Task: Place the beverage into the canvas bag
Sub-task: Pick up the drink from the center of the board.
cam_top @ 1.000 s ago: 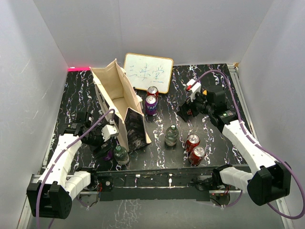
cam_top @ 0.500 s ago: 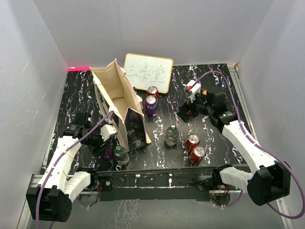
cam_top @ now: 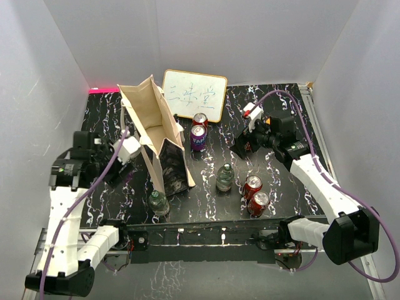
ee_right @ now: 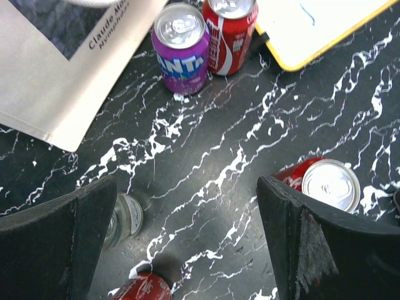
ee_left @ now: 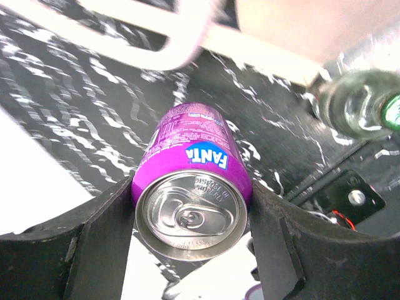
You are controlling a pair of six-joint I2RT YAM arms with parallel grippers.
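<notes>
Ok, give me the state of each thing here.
canvas bag, upright, mouth open
left gripper, shut on the held Fanta can
held Fanta can, sealed
right gripper, open, empty
standing Fanta can, upright, sealed
Coca-Cola can, upright
front red cans, upright
bottles, upright, capped
whiteboard, propped, written on

Left tool (ee_left: 192,209) raised, clamping purple can (ee_left: 190,156), right tool (ee_right: 186,201) spread, hovering

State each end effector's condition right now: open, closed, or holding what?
Left end effector: closed on the purple Fanta can.
Right end effector: open, holding nothing.
</notes>
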